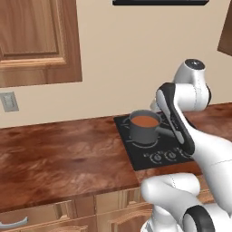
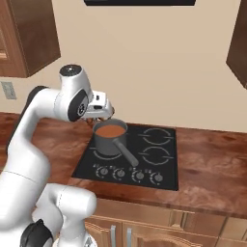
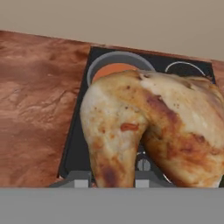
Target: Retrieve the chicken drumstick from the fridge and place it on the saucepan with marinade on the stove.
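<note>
Broadly, the wooden counter [image 1: 59, 154] carries the black stove [image 2: 159, 166], where the saucepan [image 2: 110, 140] of marinade [image 2: 109, 130] sits on a front burner. Just in front of the pan, the gripper [image 2: 99, 116] is clamped on the chicken drumstick [image 3: 148, 131], hanging above the stove.

You have one chicken drumstick [image 3: 148, 131], one saucepan [image 2: 110, 138] on one stove [image 2: 159, 164] — four burners and four knobs — and one wall outlet [image 1: 9, 101].
</note>
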Robot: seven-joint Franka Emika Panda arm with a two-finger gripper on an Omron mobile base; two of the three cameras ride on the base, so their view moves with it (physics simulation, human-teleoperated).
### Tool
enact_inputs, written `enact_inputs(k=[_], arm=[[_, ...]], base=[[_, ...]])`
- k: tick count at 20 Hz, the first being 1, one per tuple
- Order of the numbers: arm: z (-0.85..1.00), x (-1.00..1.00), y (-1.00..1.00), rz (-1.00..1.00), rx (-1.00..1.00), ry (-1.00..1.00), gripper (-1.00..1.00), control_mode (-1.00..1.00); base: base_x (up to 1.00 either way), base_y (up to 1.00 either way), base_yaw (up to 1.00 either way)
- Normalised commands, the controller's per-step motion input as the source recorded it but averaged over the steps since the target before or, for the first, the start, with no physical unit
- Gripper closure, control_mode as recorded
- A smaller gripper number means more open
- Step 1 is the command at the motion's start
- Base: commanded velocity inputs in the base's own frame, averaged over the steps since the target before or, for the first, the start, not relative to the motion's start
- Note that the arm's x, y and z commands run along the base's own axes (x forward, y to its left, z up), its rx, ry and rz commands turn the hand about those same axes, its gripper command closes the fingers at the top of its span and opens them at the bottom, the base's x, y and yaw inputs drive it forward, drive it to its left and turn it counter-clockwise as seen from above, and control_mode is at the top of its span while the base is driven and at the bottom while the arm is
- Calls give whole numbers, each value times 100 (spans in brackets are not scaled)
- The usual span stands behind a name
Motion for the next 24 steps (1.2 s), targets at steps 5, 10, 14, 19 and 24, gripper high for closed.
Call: enact_inputs(k=[5,10,14,19,24], arm=[[-27,52,0,0,1,0,100,-100],[-27,64,0,0,0,0,100,-100],[-28,65,0,0,0,0,100,-100],[-29,60,0,0,0,1,100,-100],[-28,48,0,0,0,2,100,-100]], base=[[0,0,0],[0,0,0],[0,0,0],[0,0,0],[0,0,0]])
